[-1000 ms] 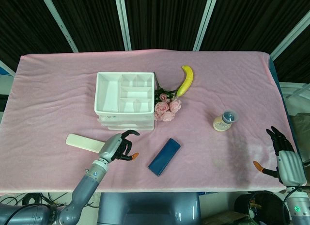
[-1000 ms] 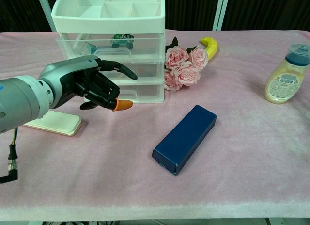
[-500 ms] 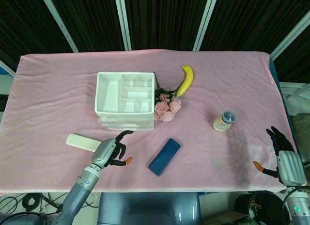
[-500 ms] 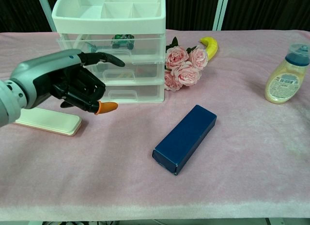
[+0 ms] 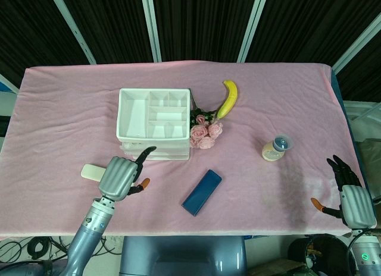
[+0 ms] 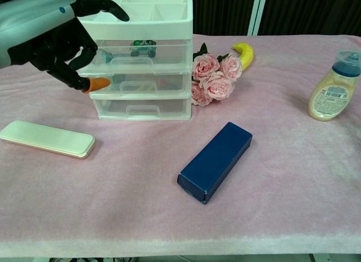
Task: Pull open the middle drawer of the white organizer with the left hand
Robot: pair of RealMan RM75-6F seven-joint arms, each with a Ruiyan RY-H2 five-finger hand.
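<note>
The white organizer (image 5: 153, 122) (image 6: 132, 25) stands left of centre, a compartment tray on top and three clear drawers below. Its middle drawer (image 6: 141, 86) sits flush with the other two. My left hand (image 5: 122, 176) (image 6: 53, 33) hovers raised in front of the organizer's left side, fingers apart, holding nothing. Its orange thumb tip (image 6: 97, 83) shows at the middle drawer's left end, and I cannot tell if it touches. My right hand (image 5: 351, 198) hovers with its fingers spread at the table's front right edge, empty; it is out of the chest view.
A cream flat case (image 6: 48, 138) lies front left, and a blue box (image 6: 216, 160) lies in front of the organizer. Pink roses (image 6: 213, 75) and a banana (image 6: 244, 52) lie to the organizer's right. A bottle (image 6: 330, 90) stands further right.
My left hand has risen and drawn left and up, from in front of the lower drawers to beside the organizer's top left. The right hand has not moved.
</note>
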